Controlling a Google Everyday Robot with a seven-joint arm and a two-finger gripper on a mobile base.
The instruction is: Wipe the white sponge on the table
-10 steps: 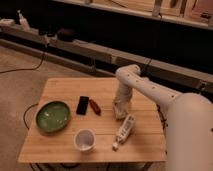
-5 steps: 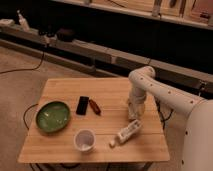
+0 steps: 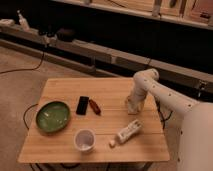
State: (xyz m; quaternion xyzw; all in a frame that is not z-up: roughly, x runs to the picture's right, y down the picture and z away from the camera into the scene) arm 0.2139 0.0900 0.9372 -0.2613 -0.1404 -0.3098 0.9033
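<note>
Dim room, dark ledge and cables behind the bench (image 3: 65, 87). Carries a green plate (image 3: 52, 116) at its left, a white bottle (image 3: 128, 131) and cup (image 3: 84, 140) near its front edge, a black phone (image 3: 82, 105) mid-bench. Presses the white sponge (image 3: 130, 109) onto the bench's right half, fingers (image 3: 133, 101) clenched, apparently on it. Seems mid-wipe; strokes across the planks look left to do.
</note>
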